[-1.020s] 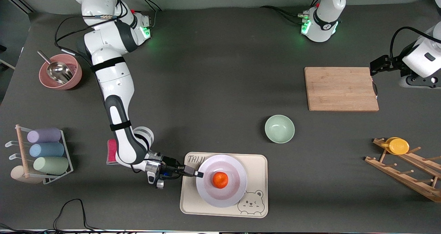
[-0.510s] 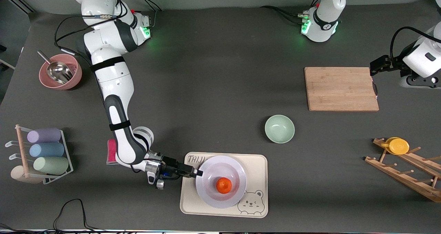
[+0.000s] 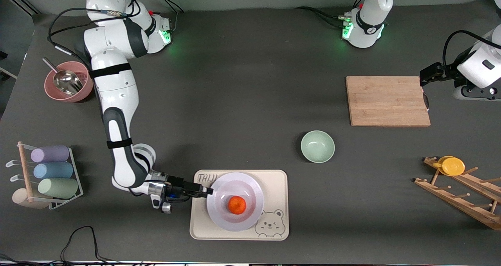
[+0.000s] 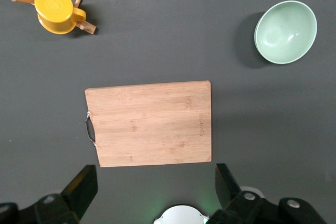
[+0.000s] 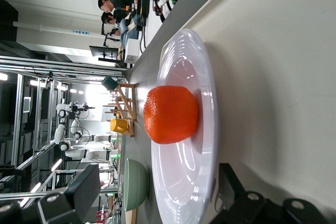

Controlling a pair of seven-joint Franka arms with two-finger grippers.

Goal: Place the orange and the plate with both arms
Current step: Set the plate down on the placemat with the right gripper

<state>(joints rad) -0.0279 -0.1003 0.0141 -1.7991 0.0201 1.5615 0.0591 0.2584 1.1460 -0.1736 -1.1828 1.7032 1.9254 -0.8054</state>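
Right gripper (image 3: pixel 208 191) fingers spread apart, straddling the rim of the plate (image 3: pixel 250 187), which sits on the tray (image 3: pixel 280 180) with the orange (image 3: pixel 236 205) in its well; a careless retreat could snag the rim, rolling the orange; left gripper (image 4: pixel 152 195) idles open above the cutting board (image 4: pixel 149 123).

The bench (image 3: pixel 242 101) has a dark grey top. Directly on it, nearest the front camera, lies a cream tray (image 3: pixel 274 180) with a bear drawing. Farther from the camera and toward the left arm's end sits a pale green bowl (image 3: pixel 317 146), then a wooden cutting board (image 3: pixel 387 100) farther still. A slanted wooden rack (image 3: pixel 462 195) lies at the left arm's end. At the right arm's end stand a pink bowl (image 3: pixel 84 89) — a metal scoop in it — and a wire rack (image 3: pixel 74 180) with four pastel cups lying in it. A black cable (image 3: pixel 78 238) loops along the near edge.
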